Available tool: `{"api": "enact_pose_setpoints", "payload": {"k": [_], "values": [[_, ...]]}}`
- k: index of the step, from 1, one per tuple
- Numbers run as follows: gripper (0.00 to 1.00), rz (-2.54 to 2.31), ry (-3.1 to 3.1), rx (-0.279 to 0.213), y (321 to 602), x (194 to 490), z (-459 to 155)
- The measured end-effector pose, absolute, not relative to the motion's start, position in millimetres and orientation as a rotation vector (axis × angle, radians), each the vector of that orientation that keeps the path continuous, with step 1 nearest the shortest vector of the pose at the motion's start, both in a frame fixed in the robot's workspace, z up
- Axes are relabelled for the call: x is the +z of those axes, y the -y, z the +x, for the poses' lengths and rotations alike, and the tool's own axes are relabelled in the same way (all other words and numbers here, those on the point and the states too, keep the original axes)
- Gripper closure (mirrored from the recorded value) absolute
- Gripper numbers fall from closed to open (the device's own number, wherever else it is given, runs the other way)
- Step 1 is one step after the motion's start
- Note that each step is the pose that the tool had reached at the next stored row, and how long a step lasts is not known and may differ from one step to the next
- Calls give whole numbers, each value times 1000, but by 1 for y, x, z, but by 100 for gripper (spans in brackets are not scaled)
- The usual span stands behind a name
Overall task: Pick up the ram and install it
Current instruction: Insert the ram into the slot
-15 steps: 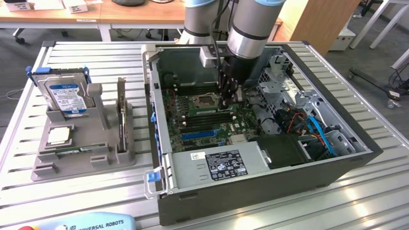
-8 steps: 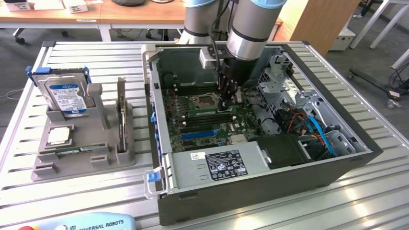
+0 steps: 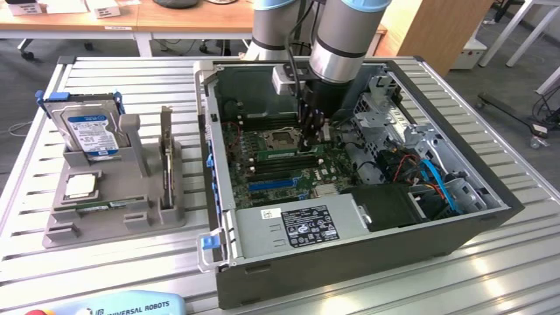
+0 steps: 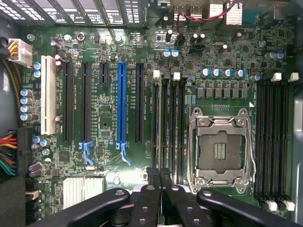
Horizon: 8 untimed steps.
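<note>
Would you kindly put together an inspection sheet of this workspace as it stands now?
Surface: slatted metal table, carrying the open computer case and a grey holder.
Job's things: the ram lies along a memory slot beside the processor socket, under the gripper.
Clutter: hard drive and expansion card upright in the holder; teach pendant at the table edge.
Grippers: gripper shut, fingertips down at the ram; actual grip unclear.
Cables: blue cables inside the case; red cable near the board's edge.
Surroundings: wooden desks behind.
</note>
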<state>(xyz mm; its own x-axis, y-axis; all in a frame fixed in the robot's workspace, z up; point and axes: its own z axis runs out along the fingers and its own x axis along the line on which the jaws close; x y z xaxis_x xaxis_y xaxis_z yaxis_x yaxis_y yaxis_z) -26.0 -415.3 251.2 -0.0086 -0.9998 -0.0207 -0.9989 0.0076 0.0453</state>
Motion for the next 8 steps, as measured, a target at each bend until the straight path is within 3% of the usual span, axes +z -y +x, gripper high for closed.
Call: {"api": "enact_pose_setpoints", "payload": {"k": [8], "values": [[88, 2200, 2218, -73, 415, 245, -26]]}}
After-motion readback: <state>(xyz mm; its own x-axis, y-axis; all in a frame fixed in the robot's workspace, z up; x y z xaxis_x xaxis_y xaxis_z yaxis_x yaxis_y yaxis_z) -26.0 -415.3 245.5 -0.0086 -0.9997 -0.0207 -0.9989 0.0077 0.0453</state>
